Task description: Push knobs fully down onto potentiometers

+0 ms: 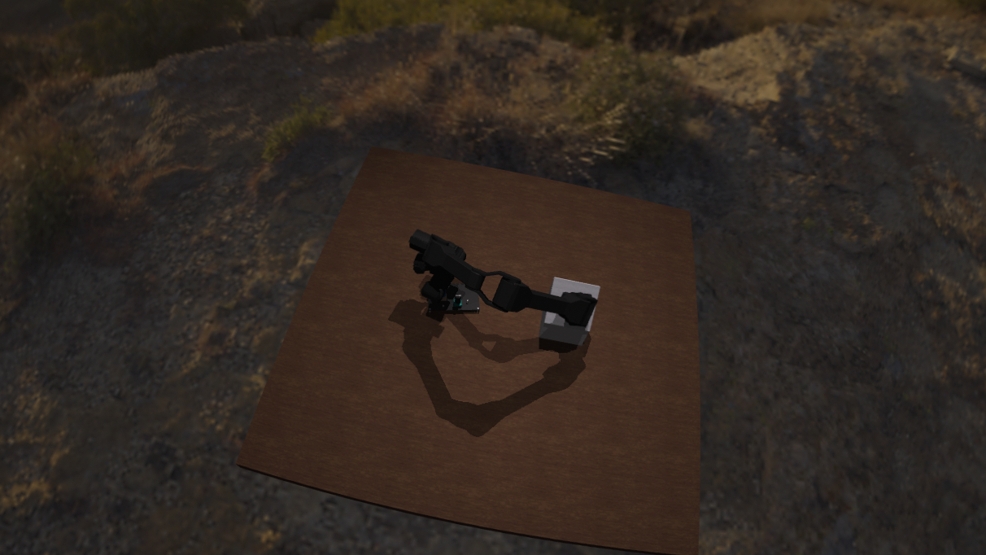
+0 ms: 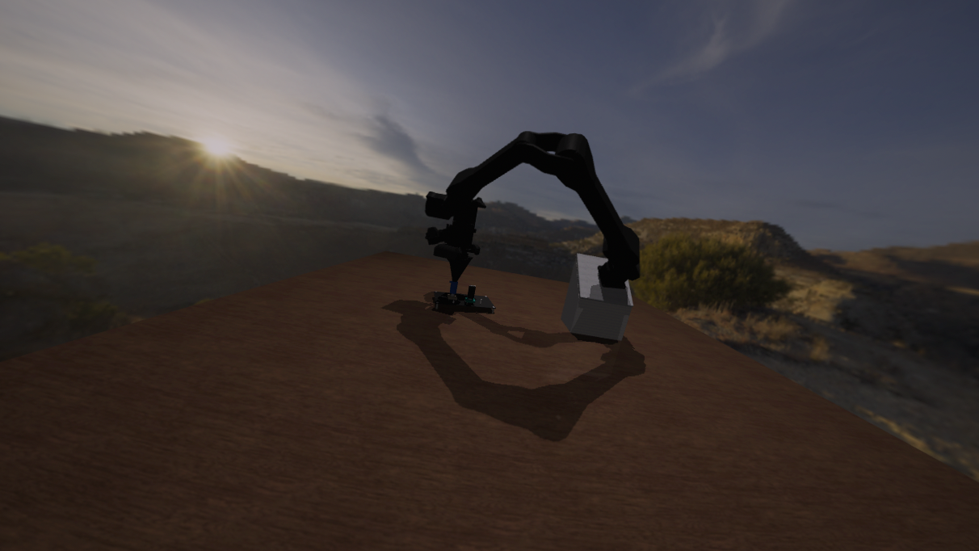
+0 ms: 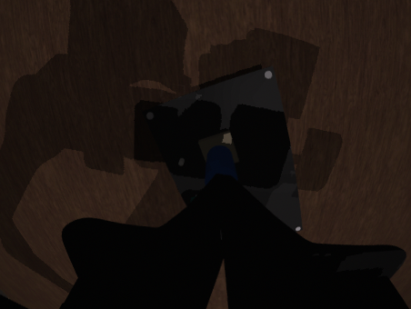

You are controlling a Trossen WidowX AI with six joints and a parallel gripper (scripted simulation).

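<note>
The circuit board [image 1: 471, 308] [image 2: 485, 304] [image 3: 255, 88] stands low on the table, with the arm's shadow across it. A blue knob [image 2: 453, 287] [image 3: 220, 163] stands upright above a tan, square potentiometer [image 3: 207, 144]. My gripper [image 2: 453, 279] [image 3: 221, 181] is shut and empty, pointing down, with its joined tips at the top of the blue knob. Whether a small gap is left under the blue knob is too small and dark to tell. A black knob [image 2: 471, 290] stands beside it over a green part; in the wrist view my fingers hide it.
The arm arches from a white box-shaped base [image 1: 575, 284] [image 2: 602, 317] to the right of the board. The brown table [image 1: 344, 413] [image 2: 274, 424] carries the arm's long shadow. Small bright round spots mark the board's corners in the wrist view.
</note>
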